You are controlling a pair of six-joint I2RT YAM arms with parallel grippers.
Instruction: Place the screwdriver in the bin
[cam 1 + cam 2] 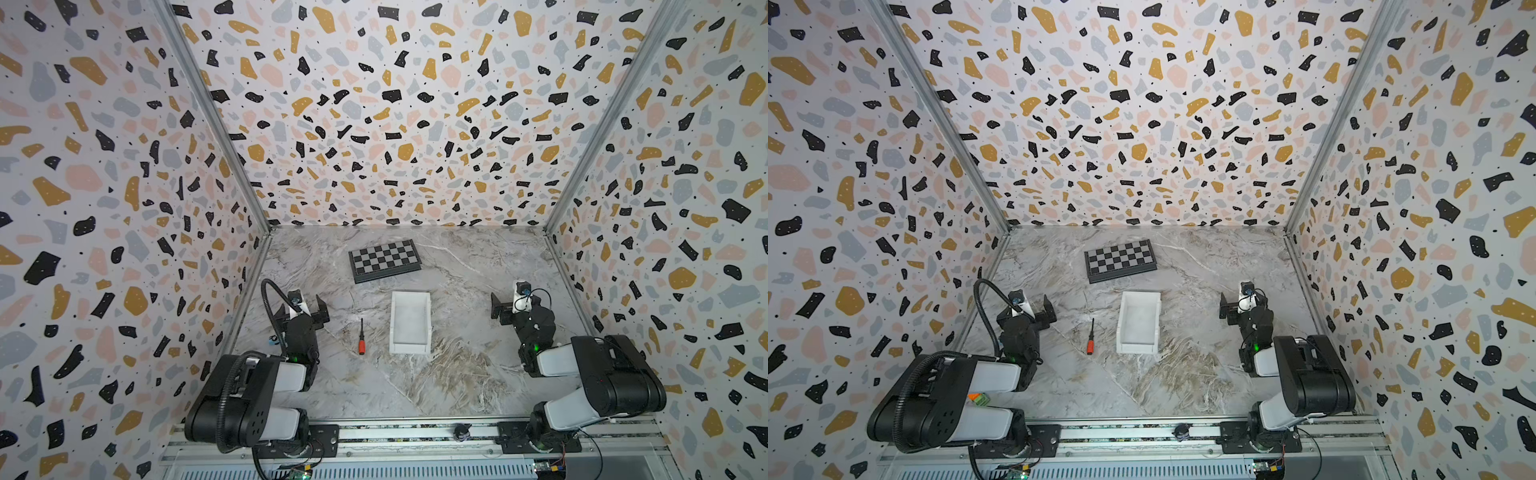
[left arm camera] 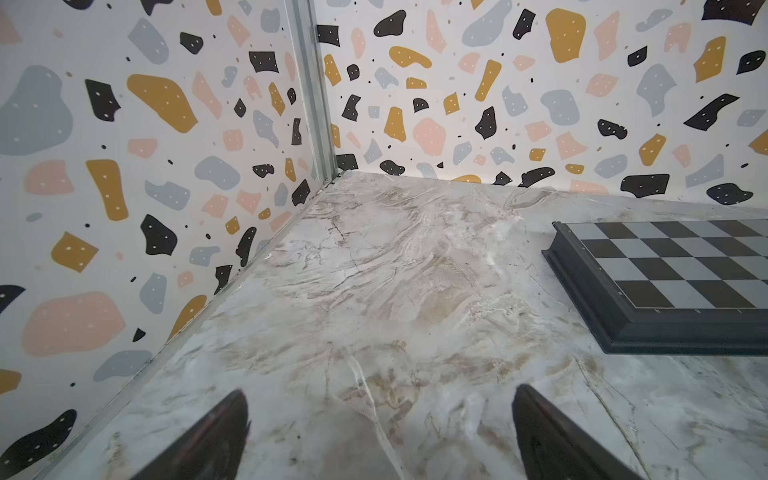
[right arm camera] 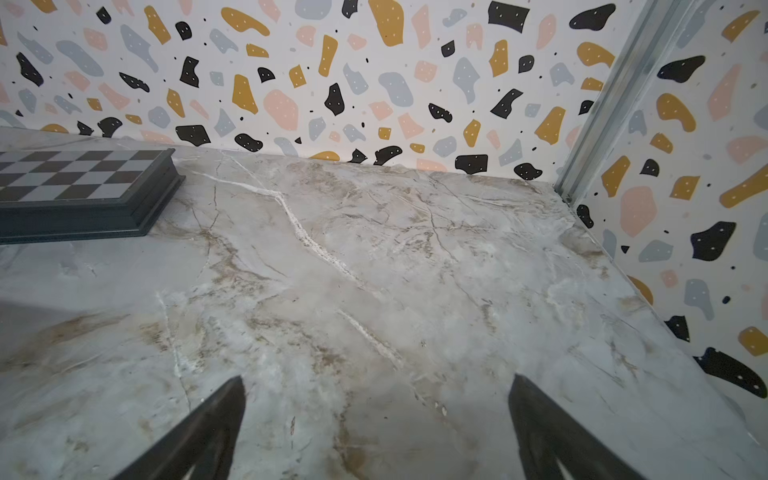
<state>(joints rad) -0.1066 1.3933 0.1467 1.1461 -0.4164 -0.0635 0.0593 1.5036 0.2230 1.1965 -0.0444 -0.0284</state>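
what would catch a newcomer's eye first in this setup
The loud terrazzo-patterned walls closing in the marble table grab attention first. On the table, in both top views, the red-handled screwdriver lies just left of the white bin, apart from it, with a black-and-grey chessboard farther back.

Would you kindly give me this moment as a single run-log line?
screwdriver: on table beside bin, untouched | bin: empty | left end effector: open, empty | right end effector: open, empty
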